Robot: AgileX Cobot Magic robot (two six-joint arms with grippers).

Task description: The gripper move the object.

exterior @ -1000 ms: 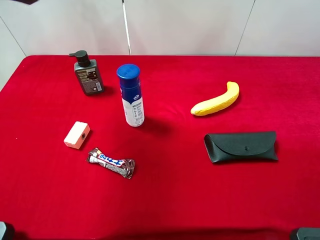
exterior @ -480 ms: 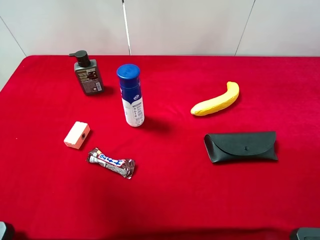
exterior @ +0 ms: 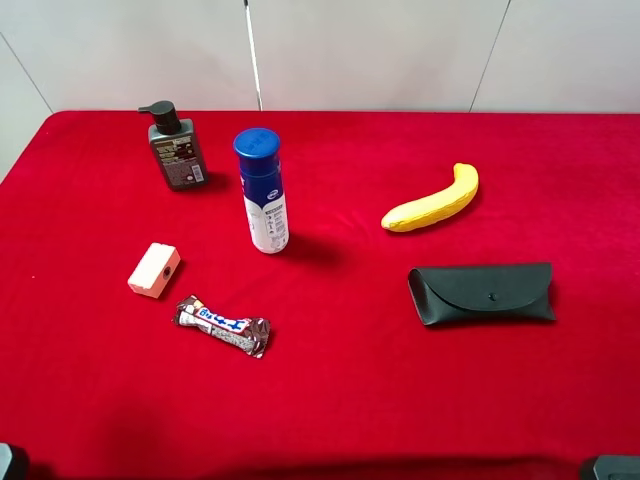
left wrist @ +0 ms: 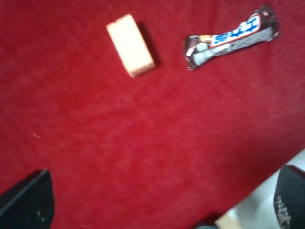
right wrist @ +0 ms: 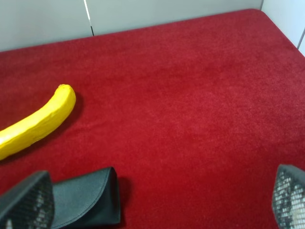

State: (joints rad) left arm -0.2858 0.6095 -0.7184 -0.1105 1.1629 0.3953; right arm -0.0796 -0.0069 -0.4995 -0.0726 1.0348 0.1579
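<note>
Left tool point(left wrist: 162, 202) spread wide, fingertips at the frame corners, empty, over red worktop point(exterior: 350, 400) near a cream block point(left wrist: 130, 45) and candy bar point(left wrist: 231, 36); right tool point(right wrist: 157, 200) likewise spread and empty near the banana point(right wrist: 35, 121) and black case point(right wrist: 83, 195). Object: small dark grey pump bottle point(exterior: 176, 147), black pump head, dark label, upright at the worktop's far left, well apart from both tools, just left of the white blue-capped bottle point(exterior: 263, 190).

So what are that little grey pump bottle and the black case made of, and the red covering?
The pump bottle looks like smooth grey plastic, with a slight sheen and a paper-like label. The black case seems leather or imitation: matte, grained, with a snap flap. The red covering looks like napped felt or velvet, fuzzy and unreflective.
</note>
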